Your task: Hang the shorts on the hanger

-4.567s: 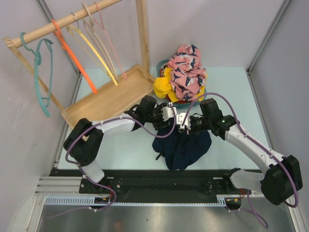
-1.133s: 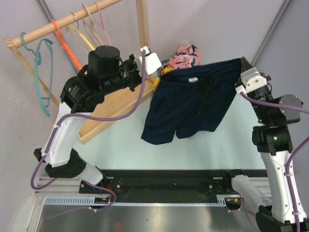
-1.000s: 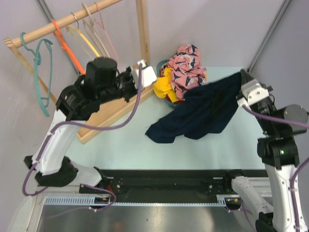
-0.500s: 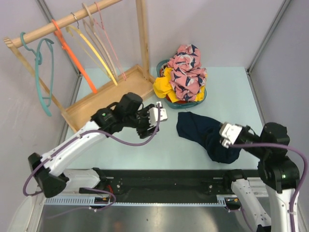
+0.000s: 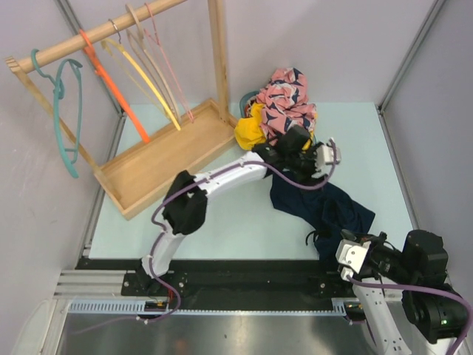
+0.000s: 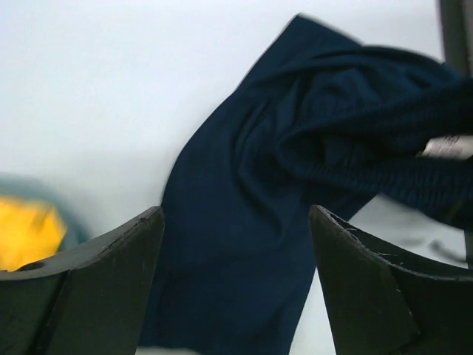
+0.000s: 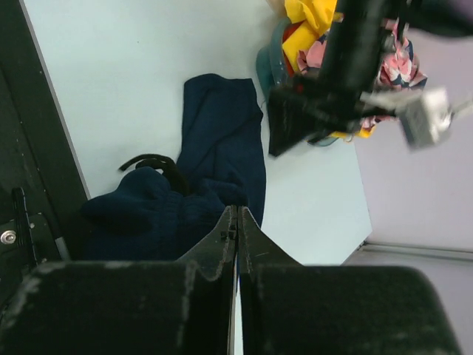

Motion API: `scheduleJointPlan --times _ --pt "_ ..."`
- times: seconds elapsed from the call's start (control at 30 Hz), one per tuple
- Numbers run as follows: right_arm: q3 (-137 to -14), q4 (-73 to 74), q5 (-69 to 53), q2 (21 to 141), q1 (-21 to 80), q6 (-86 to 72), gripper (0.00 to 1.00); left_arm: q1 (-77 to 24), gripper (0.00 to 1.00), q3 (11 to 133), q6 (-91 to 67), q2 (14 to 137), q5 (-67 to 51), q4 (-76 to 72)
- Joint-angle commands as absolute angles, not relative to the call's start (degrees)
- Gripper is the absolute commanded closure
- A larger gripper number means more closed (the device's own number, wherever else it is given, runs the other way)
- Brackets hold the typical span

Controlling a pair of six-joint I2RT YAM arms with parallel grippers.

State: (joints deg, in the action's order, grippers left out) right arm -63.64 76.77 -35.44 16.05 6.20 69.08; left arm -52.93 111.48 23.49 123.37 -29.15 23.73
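The shorts [image 5: 319,208] lie in a crumpled heap on the worktop [image 5: 222,222]. They are on the right side, just in front of the basket [image 5: 247,97] of clothes. A black string [image 5: 313,237] pokes out at their near edge.

The left arm reaches far across to the shorts. The left gripper [image 6: 235,216] hangs right over the dark blue cloth. Its two fingers are spread wide apart, and nothing is between them.

The right arm is tucked back at the near edge of the worktop. The right gripper [image 7: 236,222] has its fingers pressed together with the edge of the shorts between them. It points at the shorts, which lie close in front of it.

The hanger [image 5: 172,68] hangs on the wooden rail [image 5: 96,35] at the far left, next to other hangers. It is well apart from the shorts.
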Motion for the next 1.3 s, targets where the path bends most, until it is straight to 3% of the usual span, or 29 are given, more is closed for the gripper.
scheduleJointPlan --times 0.0,0.2,0.37,0.47,0.5,0.57,0.9,1.17,1.27 --pt "-63.9 81.12 -35.69 15.38 5.27 71.72 1.0 -58.53 0.16 120.49 27.67 129.63 -35.77 23.64" --pt "-64.07 81.56 -35.59 15.82 4.92 71.19 1.0 -62.31 0.14 120.41 27.34 135.17 -32.97 20.22" --pt "-64.07 80.07 -35.07 16.7 4.75 69.61 1.0 -64.51 0.2 118.92 27.77 136.5 -32.09 24.25" --pt "-63.72 78.67 -35.16 17.66 4.57 67.77 1.0 -64.25 0.56 115.67 28.12 135.27 -29.02 26.96" --pt "-63.55 78.23 -34.9 18.19 4.57 66.89 1.0 -63.9 0.81 115.4 28.91 134.74 -28.31 28.46" --pt "-63.02 76.12 -34.63 18.63 4.48 65.92 1.0 -61.18 0.99 113.83 28.22 133.08 -28.21 30.23" --pt "-57.48 65.49 -34.8 27.76 4.48 66.62 1.0 -41.67 1.0 73.17 28.65 100.04 -26.63 28.21" --pt "-54.85 59.24 -36.12 36.73 4.48 70.48 1.0 -34.54 1.0 59.16 33.39 87.2 -25.74 32.07" --pt "-54.49 56.96 -35.25 40.42 4.48 69.8 1.0 -34.63 0.74 57.75 32.44 85.69 -26.54 31.29"
